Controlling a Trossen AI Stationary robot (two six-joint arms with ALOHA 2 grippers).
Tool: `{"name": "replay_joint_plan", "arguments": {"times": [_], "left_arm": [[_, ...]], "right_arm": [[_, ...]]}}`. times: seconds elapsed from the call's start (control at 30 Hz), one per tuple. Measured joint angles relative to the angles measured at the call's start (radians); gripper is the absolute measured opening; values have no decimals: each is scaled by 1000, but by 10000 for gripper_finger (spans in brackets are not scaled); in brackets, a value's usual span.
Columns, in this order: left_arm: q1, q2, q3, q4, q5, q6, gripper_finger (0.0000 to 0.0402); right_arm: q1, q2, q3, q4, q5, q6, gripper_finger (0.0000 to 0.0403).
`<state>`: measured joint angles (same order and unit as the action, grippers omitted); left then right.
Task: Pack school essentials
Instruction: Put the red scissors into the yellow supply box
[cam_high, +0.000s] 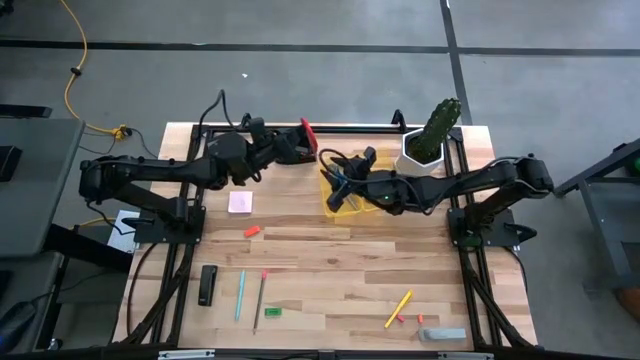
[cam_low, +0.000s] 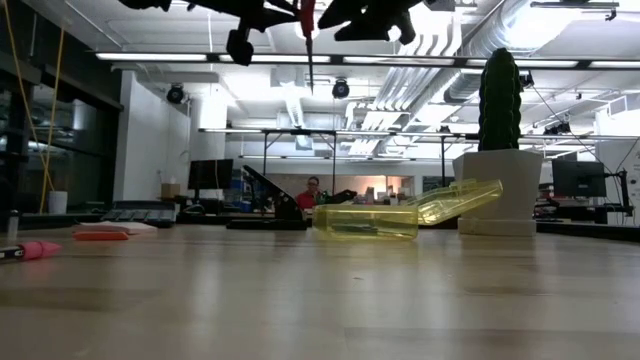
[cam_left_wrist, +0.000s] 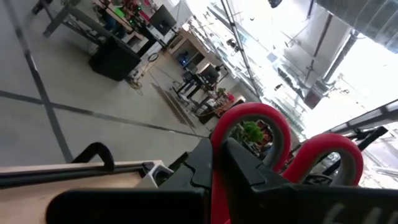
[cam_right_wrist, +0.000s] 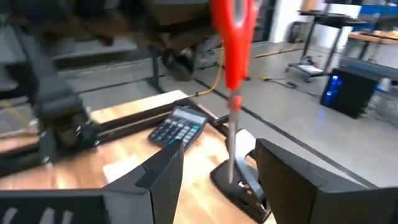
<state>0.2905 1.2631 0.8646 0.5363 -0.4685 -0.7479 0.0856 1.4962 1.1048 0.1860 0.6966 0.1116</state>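
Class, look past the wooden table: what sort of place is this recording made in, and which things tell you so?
Probably a robotics lab or workshop. Exposed ducts and strip lights run overhead, desks with monitors fill the background, and a yellow cable trails across the bare concrete floor.

— What sits on my bench besides the school things?
— A green cactus (cam_high: 440, 124) in a white pot (cam_high: 419, 160) at the far right corner, and a flat black bar (cam_high: 207, 285) near the left front.
— Anything else?
— A black calculator (cam_right_wrist: 179, 127), seen from my right wrist.
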Motion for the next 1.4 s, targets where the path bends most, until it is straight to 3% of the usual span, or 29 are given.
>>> {"name": "replay_joint_plan", "arguments": {"times": [0.13,0.3,0.83,0.97,1.23,1.4], "left_arm": [[-7,-1,0,5,-1,-4,1],[-33,11,0,13,-45,-8,1],[-62,132,67,96,-32,-12,1],[-62,133,67,96,-33,-8,1],[-61,133,67,91,-26,-7,7],[-55,129,67,93,3,62,37]], "right_arm": [[-4,4,0,8,63,40,193],[-31,4,0,57,-28,41,193],[-79,4,0,74,-92,38,190],[-79,4,0,74,-56,49,157],[-88,4,0,72,-54,93,15],[-88,-12,0,56,-70,82,22]]}}
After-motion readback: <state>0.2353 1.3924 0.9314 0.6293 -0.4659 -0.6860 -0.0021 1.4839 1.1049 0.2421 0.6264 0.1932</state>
